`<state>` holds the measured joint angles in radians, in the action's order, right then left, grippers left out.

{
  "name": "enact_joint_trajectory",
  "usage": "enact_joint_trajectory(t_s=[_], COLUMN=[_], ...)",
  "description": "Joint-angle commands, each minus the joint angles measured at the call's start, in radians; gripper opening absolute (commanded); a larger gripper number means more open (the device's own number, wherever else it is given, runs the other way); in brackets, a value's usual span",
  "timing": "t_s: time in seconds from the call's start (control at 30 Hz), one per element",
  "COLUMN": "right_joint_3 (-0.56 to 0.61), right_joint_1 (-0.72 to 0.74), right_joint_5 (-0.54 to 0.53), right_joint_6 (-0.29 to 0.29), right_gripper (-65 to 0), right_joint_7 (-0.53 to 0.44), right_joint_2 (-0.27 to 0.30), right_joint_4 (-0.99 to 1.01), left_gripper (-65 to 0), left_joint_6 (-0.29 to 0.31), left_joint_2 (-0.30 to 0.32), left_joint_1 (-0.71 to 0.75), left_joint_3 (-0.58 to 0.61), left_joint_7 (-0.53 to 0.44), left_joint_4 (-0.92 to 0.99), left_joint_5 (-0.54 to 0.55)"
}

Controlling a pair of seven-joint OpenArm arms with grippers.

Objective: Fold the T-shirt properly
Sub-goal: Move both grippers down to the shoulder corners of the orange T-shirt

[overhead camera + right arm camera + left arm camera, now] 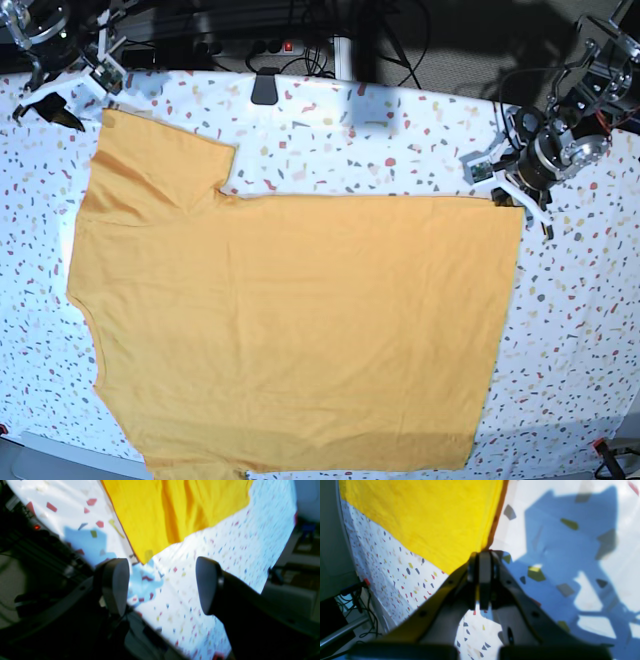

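My left gripper [482,580] fills the lower middle of the left wrist view, its two dark fingers [485,580] pressed together with a thin sliver of yellow cloth showing between them. Directly above the fingertips, a corner of the yellow T-shirt [432,522] comes to a point; the cloth spreads up and to the left. It lies on a white speckled tablecloth [402,580], where a bluish shadow [570,562] covers the right side. At the far left, past the table's edge, dark cables [362,597] hang.
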<state>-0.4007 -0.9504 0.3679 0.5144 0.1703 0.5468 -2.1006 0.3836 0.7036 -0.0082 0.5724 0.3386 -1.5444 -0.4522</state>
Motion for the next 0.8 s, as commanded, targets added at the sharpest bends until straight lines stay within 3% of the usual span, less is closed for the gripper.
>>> enact_joint_trajectory(t_s=[0.0,0.23,0.53,0.6,0.77], right_joint_3=[-0.002,0.096,0.266,0.285,0.293], right_joint_1=[0.000,0.131,0.277,0.299,0.357], right_joint_5=[0.014,0.020,0.180,0.179,0.179], right_joint_6=[-0.001,-0.006,-0.034,-0.062,-0.062], right_gripper=[-23.4,-23.4,-23.4,-23.4,-23.5], right_joint_7=[-0.024,-0.032,-0.032,-0.030,-0.024], right_joint_2=[0.013,0.013,0.013,0.012,0.012], right_joint_4=[0.000,0.159,0.329,0.346,0.391], left_gripper=[-65.0,-65.0,-65.0,-65.0,-65.0], left_joint_6=[-0.003,-0.003,-0.003,-0.003,-0.003], left_joint_2=[0.017,0.017,0.016,0.017,0.017], left_joint_1=[-0.011,-0.011,-0.011,-0.011,-0.011], left_joint_3=[-0.006,-0.006,-0.006,-0.006,-0.006], left_joint_7=[-0.003,-0.002,-0.002,-0.002,-0.003], left_joint_4=[-0.008,-0.022,-0.056,-0.056,-0.056], left_joint_5=[-0.003,0.000,0.000,0.000,0.000])
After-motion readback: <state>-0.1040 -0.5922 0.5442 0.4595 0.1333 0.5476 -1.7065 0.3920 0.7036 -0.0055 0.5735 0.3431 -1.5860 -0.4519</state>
